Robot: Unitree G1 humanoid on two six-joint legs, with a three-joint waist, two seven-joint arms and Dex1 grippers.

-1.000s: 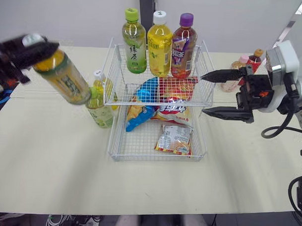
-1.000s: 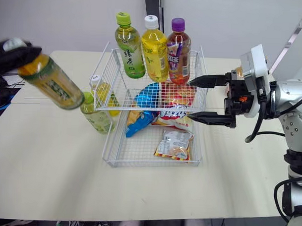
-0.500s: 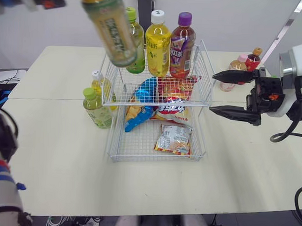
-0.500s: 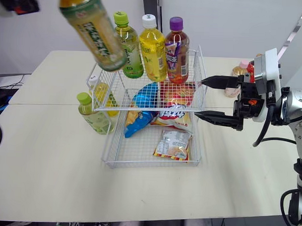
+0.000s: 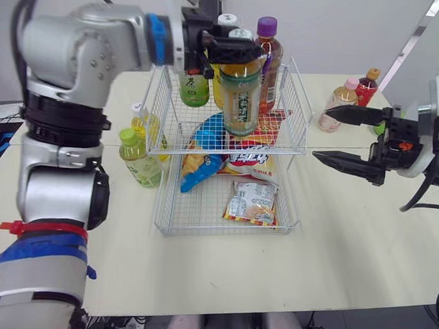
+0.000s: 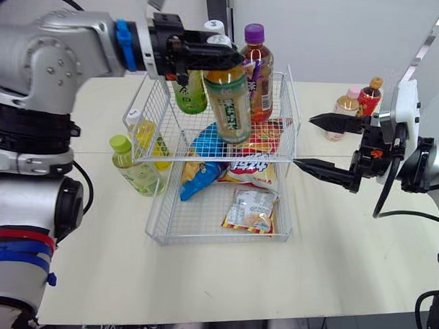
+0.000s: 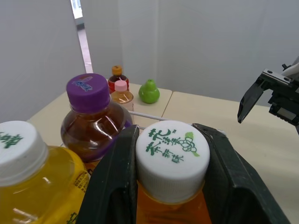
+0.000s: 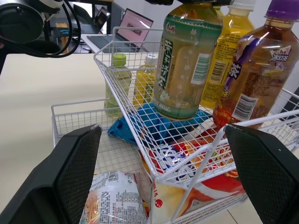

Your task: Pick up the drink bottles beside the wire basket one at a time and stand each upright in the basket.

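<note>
My left gripper (image 5: 234, 49) is shut on the neck of a green-labelled tea bottle (image 5: 241, 93) with a white cap (image 7: 171, 154). The bottle hangs upright over the back part of the wire basket (image 5: 296, 138). Behind it stand a green-capped bottle (image 5: 194, 88), a yellow bottle (image 5: 221, 81) and a purple-capped bottle (image 5: 269, 51). Two more bottles stand left of the basket, one green-capped (image 5: 139, 158) and one white-capped (image 5: 145, 122). To the right of the basket my right gripper (image 5: 321, 133) is open and holds nothing.
Snack bags lie in the basket, a blue one (image 5: 205, 160) and a pale one (image 5: 251, 202). At the table's back right stand a pink-capped bottle (image 5: 335, 111), a small red bottle (image 5: 365, 86) and a green pear-shaped thing (image 7: 149, 91).
My left arm carried the tea bottle from the table's left, up and across, and now holds it upright over the basket. The right gripper drifted slightly right, still open.
</note>
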